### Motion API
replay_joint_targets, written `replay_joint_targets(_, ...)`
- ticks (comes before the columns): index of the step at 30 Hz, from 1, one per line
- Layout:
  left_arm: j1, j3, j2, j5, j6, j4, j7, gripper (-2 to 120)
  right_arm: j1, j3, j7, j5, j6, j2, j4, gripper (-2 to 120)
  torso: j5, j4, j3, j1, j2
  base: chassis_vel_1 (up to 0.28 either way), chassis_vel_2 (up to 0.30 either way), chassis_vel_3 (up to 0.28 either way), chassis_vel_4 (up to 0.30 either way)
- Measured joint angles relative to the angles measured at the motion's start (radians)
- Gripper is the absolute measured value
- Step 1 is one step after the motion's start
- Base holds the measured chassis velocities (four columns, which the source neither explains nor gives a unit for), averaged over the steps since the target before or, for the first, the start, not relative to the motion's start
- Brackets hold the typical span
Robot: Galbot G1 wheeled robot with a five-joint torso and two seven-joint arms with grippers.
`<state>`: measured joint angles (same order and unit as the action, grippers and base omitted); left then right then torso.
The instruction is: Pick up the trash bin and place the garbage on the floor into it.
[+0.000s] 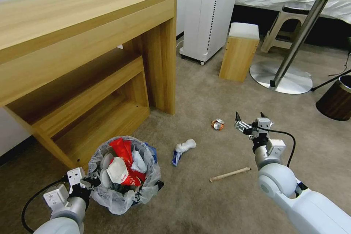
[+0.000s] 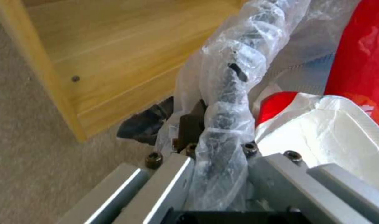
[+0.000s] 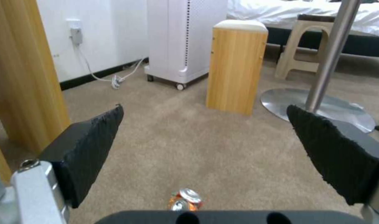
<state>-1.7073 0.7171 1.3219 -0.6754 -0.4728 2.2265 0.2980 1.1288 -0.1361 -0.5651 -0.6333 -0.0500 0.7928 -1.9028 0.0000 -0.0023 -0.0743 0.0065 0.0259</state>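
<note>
The trash bin (image 1: 124,186), lined with a crinkly whitish bag, stands low on the beige floor (image 1: 204,204) by the desk, stuffed with red wrappers and a white slipper. My left gripper (image 1: 90,182) is shut on its near rim; the left wrist view has the bag-wrapped rim (image 2: 226,124) pinched between the fingers. Garbage lies on the carpet: a crushed can (image 1: 217,124), a white tissue with a blue-white carton (image 1: 182,149), and a wooden stick (image 1: 229,174). My right gripper (image 1: 250,117) hovers open just right of the can (image 3: 185,199), which lies below its spread fingers (image 3: 90,146).
A wooden desk (image 1: 91,44) with a low shelf stands at the left. Behind are a white wheeled unit (image 1: 208,14), a small wooden stool (image 1: 239,53), a round table's metal base (image 1: 281,76) and a dark brown bin (image 1: 335,98) at the right.
</note>
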Motion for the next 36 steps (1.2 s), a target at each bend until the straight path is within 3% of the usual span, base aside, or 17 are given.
replay_joint_targets(12, 0.010, -0.004, 0.000, -0.001, 0.005, -0.019, -0.001, 0, -0.018, 0.044, 0.008, -0.005, -0.020, 0.009, 0.017, 100, 0.0000, -0.0001, 0.000, 0.000, 0.000, -0.047, 0.048, 0.045, -0.042)
replay_joint_targets(15, 0.008, -0.005, 0.005, 0.002, 0.005, -0.021, -0.002, 0, -0.070, 0.111, -0.026, -0.114, 0.069, 0.011, 0.009, 100, 0.0000, 0.0001, 0.000, 0.000, 0.000, 0.000, 0.000, 0.000, 0.000)
replay_joint_targets(20, 0.003, 0.002, 0.008, 0.003, 0.006, -0.015, -0.002, 0, -0.111, 0.160, -0.054, -0.227, 0.134, 0.018, -0.003, 100, -0.0002, 0.0000, 0.000, 0.000, 0.000, 0.000, 0.000, 0.000, 0.000)
replay_joint_targets(27, -0.008, 0.000, 0.035, 0.023, 0.013, -0.014, -0.006, 0, -0.233, 0.261, -0.209, -0.425, 0.266, 0.112, 0.056, 100, -0.0002, 0.0001, 0.000, 0.000, 0.000, 0.000, 0.000, 0.000, 0.000)
replay_joint_targets(36, -0.014, 0.003, 0.050, 0.034, 0.014, -0.009, -0.009, 0, -0.258, 0.283, -0.323, -0.545, 0.357, 0.177, 0.102, 100, 0.0000, 0.0003, 0.000, 0.000, 0.000, 0.000, 0.000, 0.000, 0.000)
